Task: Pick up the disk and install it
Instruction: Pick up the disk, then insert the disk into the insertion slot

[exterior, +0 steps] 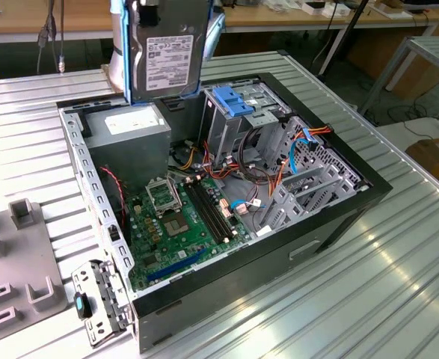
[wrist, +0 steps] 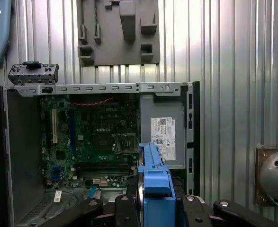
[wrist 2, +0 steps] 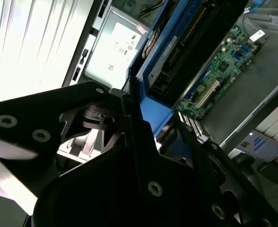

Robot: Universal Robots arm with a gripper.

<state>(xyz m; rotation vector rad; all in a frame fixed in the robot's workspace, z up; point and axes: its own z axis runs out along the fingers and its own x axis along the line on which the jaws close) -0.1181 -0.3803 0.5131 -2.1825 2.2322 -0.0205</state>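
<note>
Gripper (wrist: 155,210) jaws clamp the disk (exterior: 167,48) by its blue bracket. The disk hangs upright at 12 o'clock over the open computer case (exterior: 339,217), likely to clear the walls. The drive cage (exterior: 238,120) sits at the disk's 4 o'clock.

A ribbed metal table (exterior: 339,299) gleams under bright light that glares off its ridges. Pale wooden worktops (exterior: 10,19) run behind it. At the exterior view's right stand a second metal table (exterior: 437,46) and a cardboard box (exterior: 436,153).
</note>
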